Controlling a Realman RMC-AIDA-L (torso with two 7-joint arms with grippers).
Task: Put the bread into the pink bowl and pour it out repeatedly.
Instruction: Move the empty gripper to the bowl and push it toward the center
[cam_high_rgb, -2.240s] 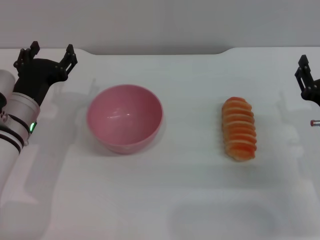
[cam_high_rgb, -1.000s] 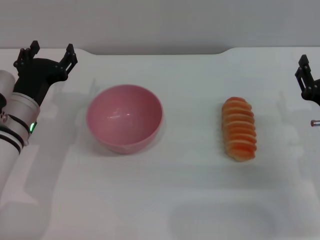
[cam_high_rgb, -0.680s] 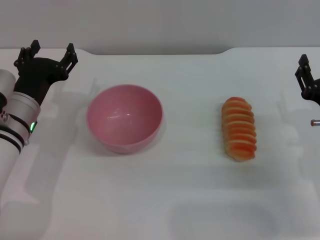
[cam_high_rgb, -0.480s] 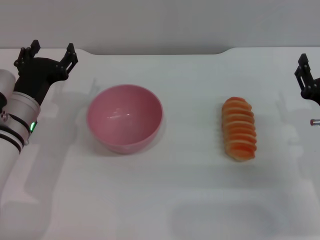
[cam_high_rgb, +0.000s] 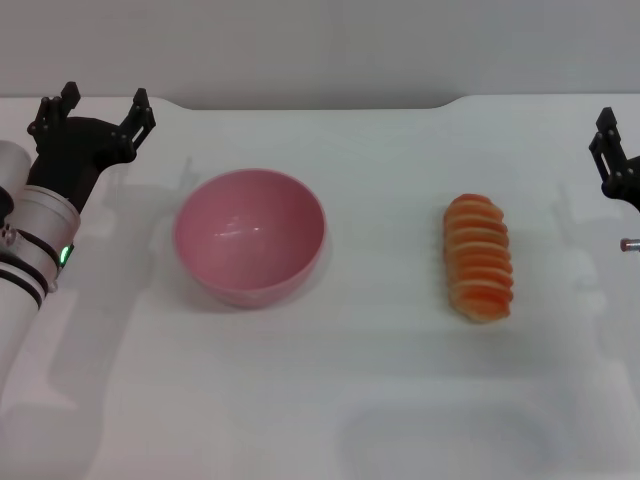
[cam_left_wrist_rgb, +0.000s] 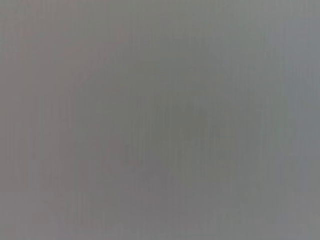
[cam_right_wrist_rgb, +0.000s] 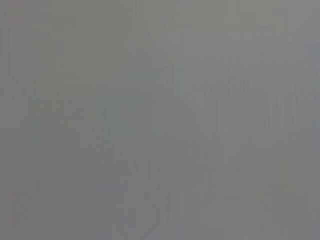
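While apart, bread (cam_high_rgb: 479, 257) and pink bowl (cam_high_rgb: 250, 236), mid-table (cam_high_rgb: 380, 380).

Both wrist views show only a flat, featureless grey; nothing in them can be made out, neither jaws nor any object.

In the head view the black right gripper (cam_high_rgb: 615, 165) is cut off by the picture's right edge: only one dark finger and part of its body show, so whether its jaws stand apart or together cannot be told. A small red-tipped part (cam_high_rgb: 629, 243) just below it is too small to identify.

The white-sleeved left arm (cam_high_rgb: 25, 250) runs out past the left edge.

The underside of the glossy orange ridged toy loaf (cam_high_rgb: 478, 257) lies hidden against the white surface (cam_high_rgb: 380, 400), as does the base of the round pink plastic-looking bowl (cam_high_rgb: 250, 235).
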